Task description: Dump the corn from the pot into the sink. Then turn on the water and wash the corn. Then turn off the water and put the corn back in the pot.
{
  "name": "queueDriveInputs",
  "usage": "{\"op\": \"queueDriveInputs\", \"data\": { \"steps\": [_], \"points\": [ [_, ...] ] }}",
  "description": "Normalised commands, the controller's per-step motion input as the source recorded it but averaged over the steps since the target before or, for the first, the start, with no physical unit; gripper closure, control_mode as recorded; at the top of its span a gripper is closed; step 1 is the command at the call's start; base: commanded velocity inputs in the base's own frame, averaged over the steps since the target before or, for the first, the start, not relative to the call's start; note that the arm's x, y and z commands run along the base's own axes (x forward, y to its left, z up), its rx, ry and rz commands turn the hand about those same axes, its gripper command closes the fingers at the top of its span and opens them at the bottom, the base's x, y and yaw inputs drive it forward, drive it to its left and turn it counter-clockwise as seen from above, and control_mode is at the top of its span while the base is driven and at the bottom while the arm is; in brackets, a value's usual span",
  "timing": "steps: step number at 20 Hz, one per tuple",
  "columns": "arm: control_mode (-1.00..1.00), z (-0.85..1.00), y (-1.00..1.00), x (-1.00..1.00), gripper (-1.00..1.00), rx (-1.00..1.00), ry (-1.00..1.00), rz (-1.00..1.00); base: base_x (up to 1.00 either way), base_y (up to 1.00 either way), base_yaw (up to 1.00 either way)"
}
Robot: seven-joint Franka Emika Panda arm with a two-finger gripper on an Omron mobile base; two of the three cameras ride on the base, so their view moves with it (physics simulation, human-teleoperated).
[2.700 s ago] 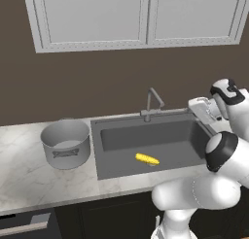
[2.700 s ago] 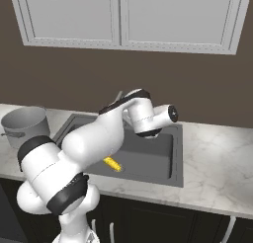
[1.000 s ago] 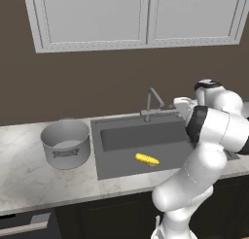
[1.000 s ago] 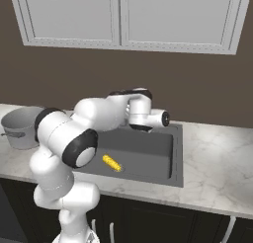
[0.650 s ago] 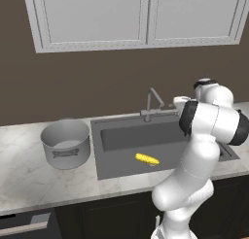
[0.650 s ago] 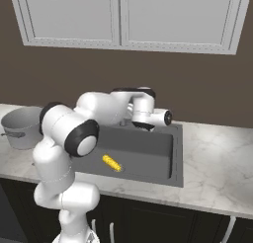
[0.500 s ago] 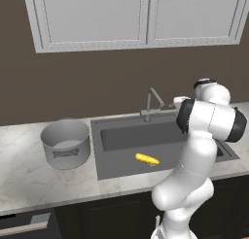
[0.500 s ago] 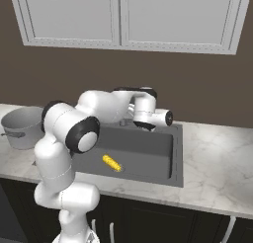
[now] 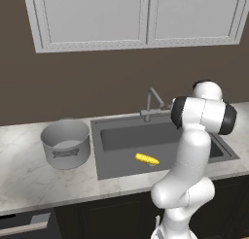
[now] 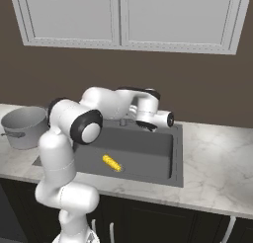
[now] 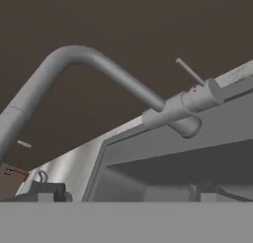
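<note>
Corn (image 9: 147,159) lies on the sink (image 9: 112,167) floor in your left base view, toward the front edge, its long axis running left to right with a slight slant toward the front right. The pot (image 9: 65,144) stands upright on the counter (image 9: 29,177) just left of the basin, apart from it. The faucet (image 9: 152,103) rises at the back rim, and your arm's upper joints sit right beside it.

From the right base view, the corn (image 10: 111,163) lies well below and forward of the hand (image 10: 150,119), which is parked at the back of the sink (image 10: 175,158) by the faucet. The cob's axis slants from back left to front right here.

In the hand view, the faucet (image 11: 104,74) arches across close in front, its thin lever (image 11: 189,71) standing up from the base. Finger tips (image 11: 45,192) stand at opposite edges, so your gripper is wide apart and empty. Judgement: the lever, not the corn, is your next target.
</note>
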Motion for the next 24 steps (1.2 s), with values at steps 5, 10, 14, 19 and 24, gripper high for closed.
{"op": "queueDriveInputs", "data": {
  "steps": [5, 10, 14, 19, 24],
  "points": [
    [-1.0, -0.12, 0.0, 0.23, -1.0, 0.0, -0.05, 0.01, 0.0, 0.0, 0.0],
    [-1.0, -0.12, 0.0, 0.31, -1.0, 0.0, -0.01, 0.01, 0.0, 0.0, 0.0],
    [-1.0, -0.14, 0.0, 0.34, -1.0, 0.0, 0.0, 0.02, 0.0, 0.0, 0.0],
    [-1.0, -0.18, 0.0, 0.29, -1.0, 0.0, -0.02, 0.01, 0.0, 0.0, 0.0],
    [-1.0, -0.16, 0.0, 0.23, -1.0, 0.0, -0.04, 0.0, 0.0, 0.0, 0.0]
  ]
}}
